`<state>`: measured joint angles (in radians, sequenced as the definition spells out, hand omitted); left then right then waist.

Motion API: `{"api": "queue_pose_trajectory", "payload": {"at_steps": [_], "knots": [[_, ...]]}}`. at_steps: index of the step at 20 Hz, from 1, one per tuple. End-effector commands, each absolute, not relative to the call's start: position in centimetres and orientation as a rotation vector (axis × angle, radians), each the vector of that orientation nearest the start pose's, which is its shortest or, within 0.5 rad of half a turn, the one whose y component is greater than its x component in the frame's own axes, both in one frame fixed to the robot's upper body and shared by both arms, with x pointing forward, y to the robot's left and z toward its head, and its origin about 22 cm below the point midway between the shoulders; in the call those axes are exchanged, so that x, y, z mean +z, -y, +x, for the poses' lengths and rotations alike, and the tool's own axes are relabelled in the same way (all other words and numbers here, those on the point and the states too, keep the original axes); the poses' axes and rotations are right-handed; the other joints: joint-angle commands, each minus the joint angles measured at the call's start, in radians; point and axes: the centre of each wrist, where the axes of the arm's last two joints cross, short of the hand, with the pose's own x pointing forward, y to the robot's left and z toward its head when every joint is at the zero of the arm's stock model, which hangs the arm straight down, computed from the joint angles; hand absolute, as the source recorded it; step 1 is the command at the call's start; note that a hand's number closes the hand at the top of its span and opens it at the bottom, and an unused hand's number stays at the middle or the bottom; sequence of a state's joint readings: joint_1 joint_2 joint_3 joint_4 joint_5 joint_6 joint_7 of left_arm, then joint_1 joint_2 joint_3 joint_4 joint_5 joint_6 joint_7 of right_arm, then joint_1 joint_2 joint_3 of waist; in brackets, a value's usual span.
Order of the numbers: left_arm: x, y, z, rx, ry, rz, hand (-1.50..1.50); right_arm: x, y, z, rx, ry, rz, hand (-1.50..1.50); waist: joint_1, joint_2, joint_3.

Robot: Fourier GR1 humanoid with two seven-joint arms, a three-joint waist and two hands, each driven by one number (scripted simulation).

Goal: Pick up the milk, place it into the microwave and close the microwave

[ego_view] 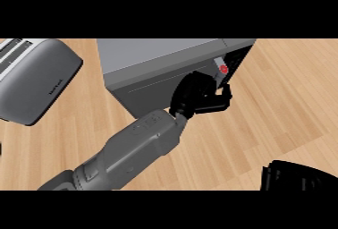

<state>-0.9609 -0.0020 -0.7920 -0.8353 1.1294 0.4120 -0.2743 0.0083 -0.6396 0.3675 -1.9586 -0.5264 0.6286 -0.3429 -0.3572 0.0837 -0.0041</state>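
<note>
Left robot hand: the left robot hand (pixel 198 96) is at the front right of the microwave (pixel 165 67), fingers curled against the door edge by the control strip; whether they enclose anything I cannot tell — the hand hides what lies under it.
Milk: in view at the left robot hand's fingers, a pale carton with a red cap, in front of the microwave.
Step in hand: by my reading, setting the milk in — keep the forearm low and clear of the casing.
Right robot hand: the right robot hand (pixel 297 176) shows only as a dark shape at the lower right edge; its fingers are unreadable.
Around: a toaster (pixel 36 80) stands left of the microwave on the wooden worktop (pixel 284 103), well apart from the hand.
In the way: nothing but the milk lies near the door's swing.
</note>
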Motion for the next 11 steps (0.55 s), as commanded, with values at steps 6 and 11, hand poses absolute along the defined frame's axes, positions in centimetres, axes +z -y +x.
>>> {"api": "queue_pose_trajectory", "payload": {"at_steps": [6,11], "knots": [[1.3,-4.9,36.3,0.114,1.353,-0.509,1.5,9.4,22.6,17.8,0.778,1.793,1.045,1.5,0.062,-0.002,-0.006],[0.3,-5.2,36.1,0.106,1.341,-0.542,1.5,10.0,21.6,16.5,0.768,1.82,1.035,1.5,0.068,-0.003,-0.006]]}}
